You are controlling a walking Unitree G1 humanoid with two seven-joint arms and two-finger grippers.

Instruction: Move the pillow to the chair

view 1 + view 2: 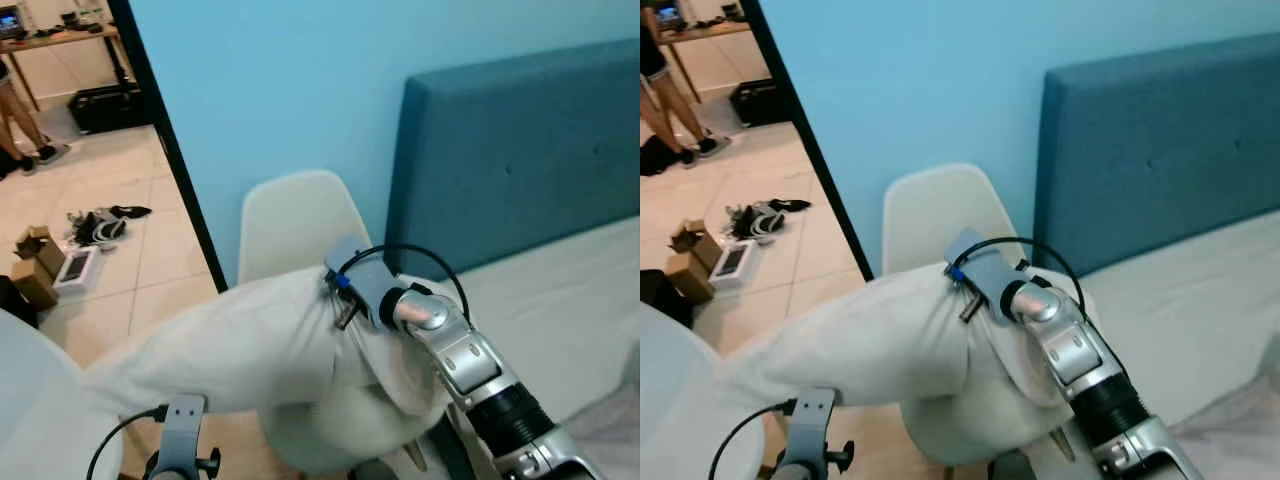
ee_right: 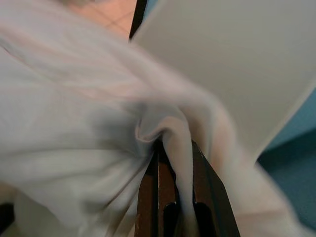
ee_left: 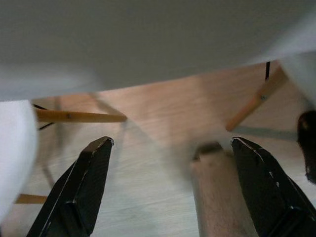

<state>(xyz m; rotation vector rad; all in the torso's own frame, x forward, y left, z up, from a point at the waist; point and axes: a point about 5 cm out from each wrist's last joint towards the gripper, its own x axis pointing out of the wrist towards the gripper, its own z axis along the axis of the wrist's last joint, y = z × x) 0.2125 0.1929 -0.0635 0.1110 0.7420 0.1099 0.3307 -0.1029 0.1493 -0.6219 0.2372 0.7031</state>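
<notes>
The white pillow (image 1: 250,350) hangs in the air in front of the white chair (image 1: 292,222), its bulk sagging over the seat. My right tool (image 2: 174,173) pinches a fold of its cover tight between both fingers, my right arm (image 1: 470,370) reaching up and forward from the bed (image 1: 560,310) side, wrist bent toward the chair. My left tool (image 3: 173,182) sits low beneath the pillow, fingers spread and holding nothing, over the wooden floor (image 3: 163,113).
</notes>
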